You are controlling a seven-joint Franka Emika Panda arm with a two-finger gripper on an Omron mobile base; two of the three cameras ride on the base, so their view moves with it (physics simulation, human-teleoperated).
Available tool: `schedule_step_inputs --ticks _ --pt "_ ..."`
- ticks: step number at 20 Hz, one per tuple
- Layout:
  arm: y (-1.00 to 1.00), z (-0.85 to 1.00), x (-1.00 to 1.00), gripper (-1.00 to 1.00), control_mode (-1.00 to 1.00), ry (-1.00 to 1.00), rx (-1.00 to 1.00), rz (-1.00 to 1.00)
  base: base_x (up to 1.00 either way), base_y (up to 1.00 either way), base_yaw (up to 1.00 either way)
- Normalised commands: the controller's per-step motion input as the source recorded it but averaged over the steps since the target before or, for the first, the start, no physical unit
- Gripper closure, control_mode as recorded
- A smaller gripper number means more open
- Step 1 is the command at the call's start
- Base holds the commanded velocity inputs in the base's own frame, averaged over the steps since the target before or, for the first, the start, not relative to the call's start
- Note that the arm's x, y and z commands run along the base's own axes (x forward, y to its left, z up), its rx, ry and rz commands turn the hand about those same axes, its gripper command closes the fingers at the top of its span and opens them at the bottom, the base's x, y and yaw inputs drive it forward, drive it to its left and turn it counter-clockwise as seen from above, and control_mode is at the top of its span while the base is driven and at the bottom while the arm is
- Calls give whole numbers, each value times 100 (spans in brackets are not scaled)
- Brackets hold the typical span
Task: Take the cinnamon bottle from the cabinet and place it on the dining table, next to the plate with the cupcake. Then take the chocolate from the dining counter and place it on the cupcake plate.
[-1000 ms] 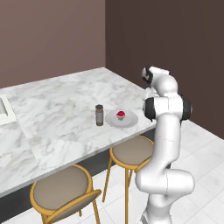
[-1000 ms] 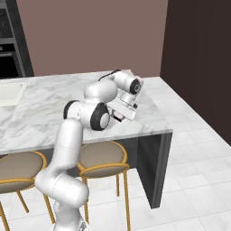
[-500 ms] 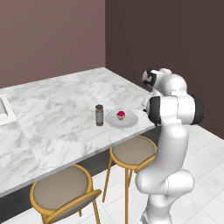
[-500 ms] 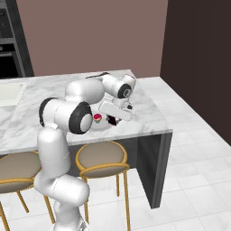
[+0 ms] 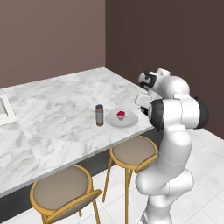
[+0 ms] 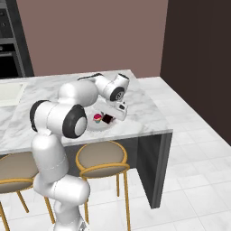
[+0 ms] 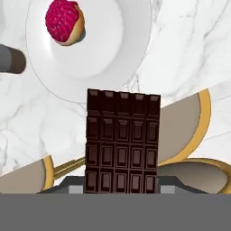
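The chocolate (image 7: 122, 142) sat clamped in the gripper (image 6: 109, 118), held above the dining table's (image 5: 57, 113) front edge — near the squared corner. Beside it lay the plate (image 7: 97, 45) with the cupcake (image 7: 64, 21) — the cinnamon bottle (image 5: 99, 115) stood just beside the plate.

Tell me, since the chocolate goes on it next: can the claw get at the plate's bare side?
Probably yes. The claw holds the chocolate near the plate, and the cupcake leaves that side bare.
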Motion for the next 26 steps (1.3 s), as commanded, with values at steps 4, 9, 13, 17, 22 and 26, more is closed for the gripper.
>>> schedule_step_inputs --ticks 4,9,13,17,22,26 --pt "26 -3 36 100 -100 10 0 -31 0 0 0" --pt "10 0 40 100 -100 13 0 -34 0 0 0" --pt "5 -4 36 100 -100 19 0 -34 0 0 0" --pt "3 -17 22 100 -100 23 0 -26 0 0 0" --pt "6 -31 6 100 -100 21 0 -21 0 0 0" --pt "4 -22 5 100 -100 8 0 -18 0 0 0"
